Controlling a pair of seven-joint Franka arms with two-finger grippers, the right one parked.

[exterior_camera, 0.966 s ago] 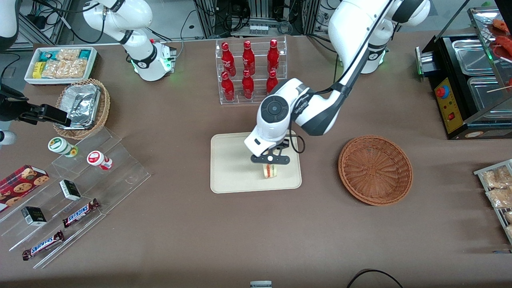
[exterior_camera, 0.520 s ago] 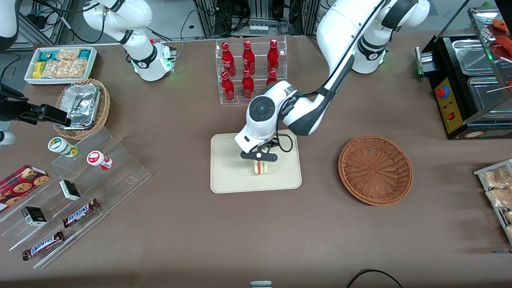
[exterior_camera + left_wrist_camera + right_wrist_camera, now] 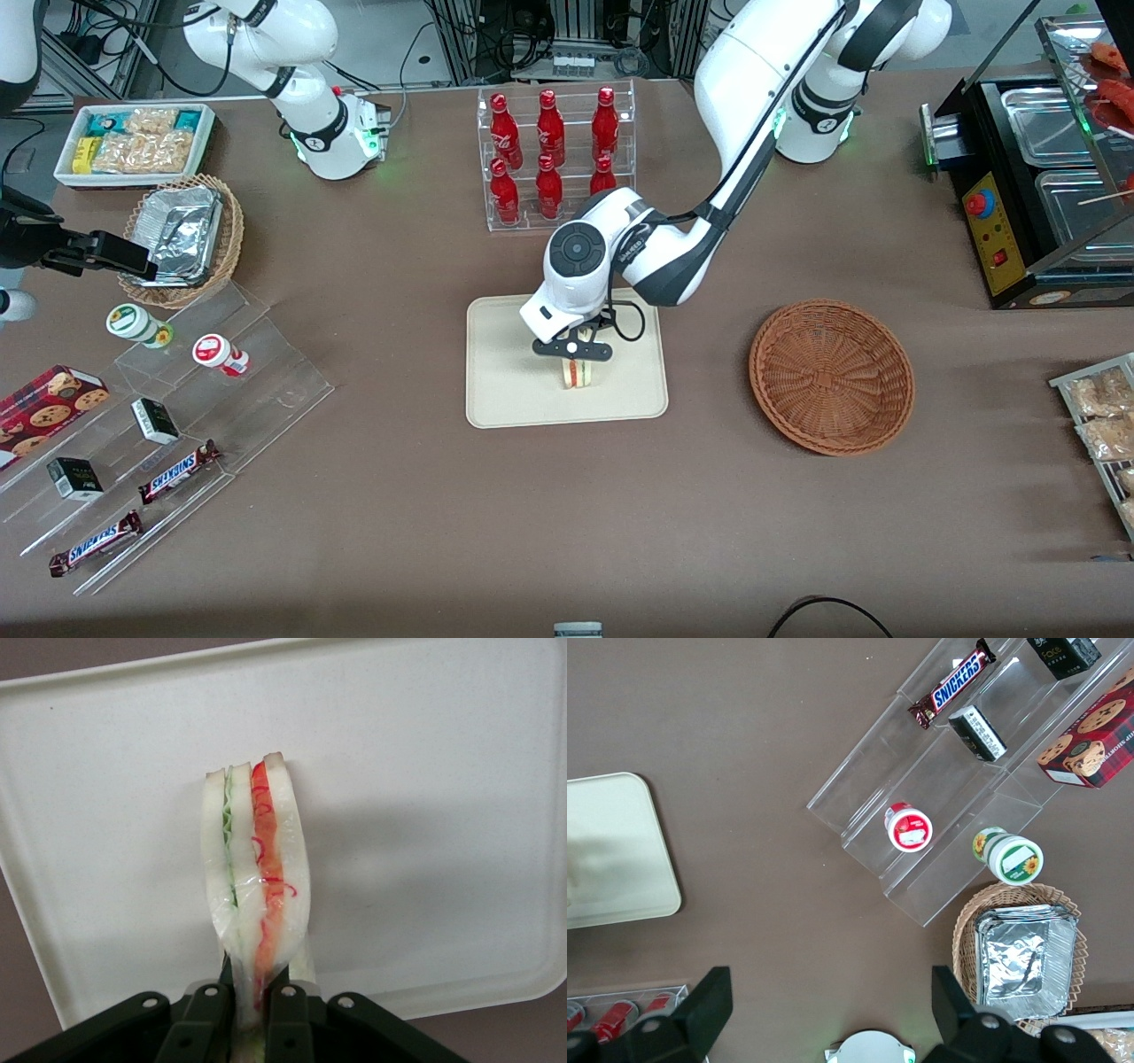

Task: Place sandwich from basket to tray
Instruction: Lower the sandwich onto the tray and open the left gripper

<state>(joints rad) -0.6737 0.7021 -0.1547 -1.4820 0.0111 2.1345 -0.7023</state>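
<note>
The sandwich (image 3: 578,373) (image 3: 254,868), a clear-wrapped white wedge with red and green filling, is pinched on edge between the fingers of my left gripper (image 3: 573,354) (image 3: 254,992). It hangs low over the middle of the cream tray (image 3: 505,372) (image 3: 425,771); whether it touches the tray surface I cannot tell. The reddish-brown wicker basket (image 3: 831,377) stands empty beside the tray, toward the working arm's end of the table.
A clear rack of red bottles (image 3: 555,155) stands farther from the front camera than the tray. Toward the parked arm's end are stepped acrylic shelves (image 3: 177,416) with snacks, a tan basket with a foil container (image 3: 182,237) and a white snack bin (image 3: 133,142). A black appliance (image 3: 1036,186) sits at the working arm's end.
My gripper has carried the sandwich sideways from the tray's basket-side part to its middle and lowered it slightly. Its grip on the sandwich has not changed.
</note>
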